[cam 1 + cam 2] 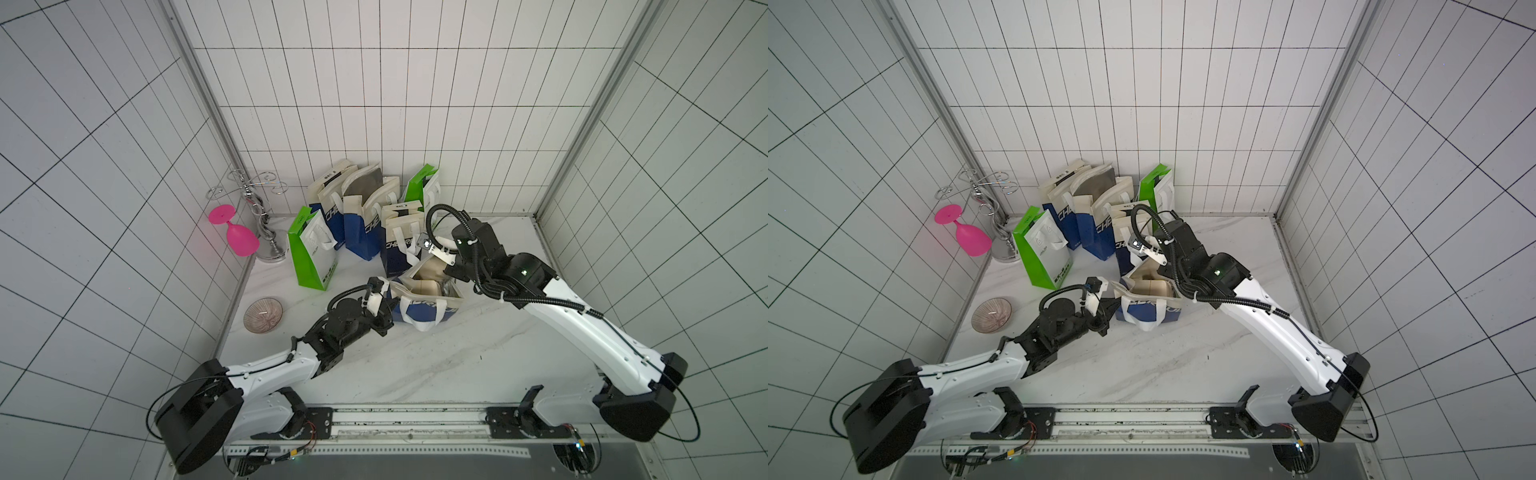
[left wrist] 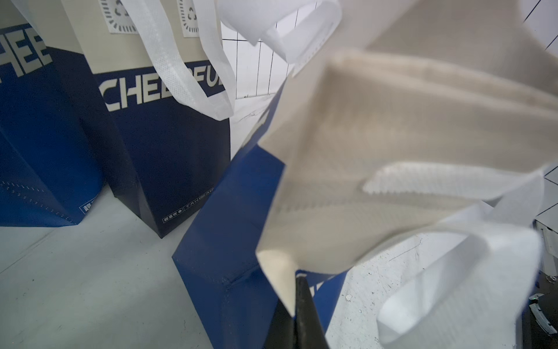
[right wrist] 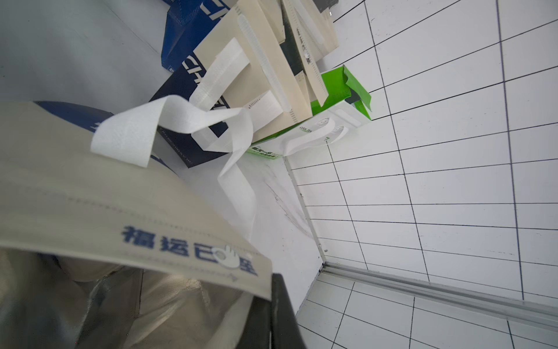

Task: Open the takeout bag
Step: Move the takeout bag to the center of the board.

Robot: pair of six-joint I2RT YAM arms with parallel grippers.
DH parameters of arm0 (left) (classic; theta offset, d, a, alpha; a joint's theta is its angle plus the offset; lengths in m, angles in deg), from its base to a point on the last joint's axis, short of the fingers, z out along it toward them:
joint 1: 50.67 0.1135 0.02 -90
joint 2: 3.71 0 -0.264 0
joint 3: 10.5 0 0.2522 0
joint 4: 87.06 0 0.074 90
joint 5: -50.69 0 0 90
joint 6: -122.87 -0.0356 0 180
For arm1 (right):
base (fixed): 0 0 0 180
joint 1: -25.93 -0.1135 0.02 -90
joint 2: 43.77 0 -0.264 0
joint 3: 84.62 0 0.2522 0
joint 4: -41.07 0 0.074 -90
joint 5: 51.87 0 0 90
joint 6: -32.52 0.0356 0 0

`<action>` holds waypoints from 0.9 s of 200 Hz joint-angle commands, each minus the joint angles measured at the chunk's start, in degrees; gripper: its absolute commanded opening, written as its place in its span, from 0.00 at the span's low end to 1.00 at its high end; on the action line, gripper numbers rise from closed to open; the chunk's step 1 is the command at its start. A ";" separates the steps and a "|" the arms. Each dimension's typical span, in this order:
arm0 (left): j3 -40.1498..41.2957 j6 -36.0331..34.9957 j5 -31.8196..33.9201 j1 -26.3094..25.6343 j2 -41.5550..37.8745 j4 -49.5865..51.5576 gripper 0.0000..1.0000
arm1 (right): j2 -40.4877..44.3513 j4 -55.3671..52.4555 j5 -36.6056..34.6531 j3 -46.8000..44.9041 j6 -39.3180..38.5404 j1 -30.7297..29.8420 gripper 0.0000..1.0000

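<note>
While both grippers pinch opposite edges of its rim and the mouth gapes between them, the takeout bag (image 1: 424,309) looks mostly opened. It stands mid-table (image 1: 415,365), just in front of the other bags, and its silvery lining (image 3: 136,302) shows inside. The left gripper (image 2: 296,299) is clamped on the rim corner nearer the bowl, and the right gripper (image 3: 273,290) is clamped on the opposite rim edge. What seems left is a little more spreading, if any, then letting go without the mouth folding back (soft fabric may sag).

Counted, large to small:
- two arms
- six bags in all: four blue-and-cream bags (image 1: 363,232), the held one included, and two green-and-white bags (image 1: 309,253)
- one metal rack (image 1: 266,232)
- one pink glass (image 1: 239,239)
- one small bowl (image 1: 263,315)
</note>
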 commanded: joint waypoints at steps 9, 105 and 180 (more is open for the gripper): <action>1.13 -0.50 1.24 0.36 0.76 4.49 0.00 | 1.48 3.41 -0.46 7.30 -0.31 0.61 0.00; -2.52 3.49 2.55 4.99 -4.14 10.13 0.00 | 1.18 4.96 5.06 3.57 5.89 0.61 0.25; -2.06 -0.03 17.86 10.24 -11.02 13.28 0.00 | 7.85 9.13 8.12 -5.97 11.89 0.86 0.26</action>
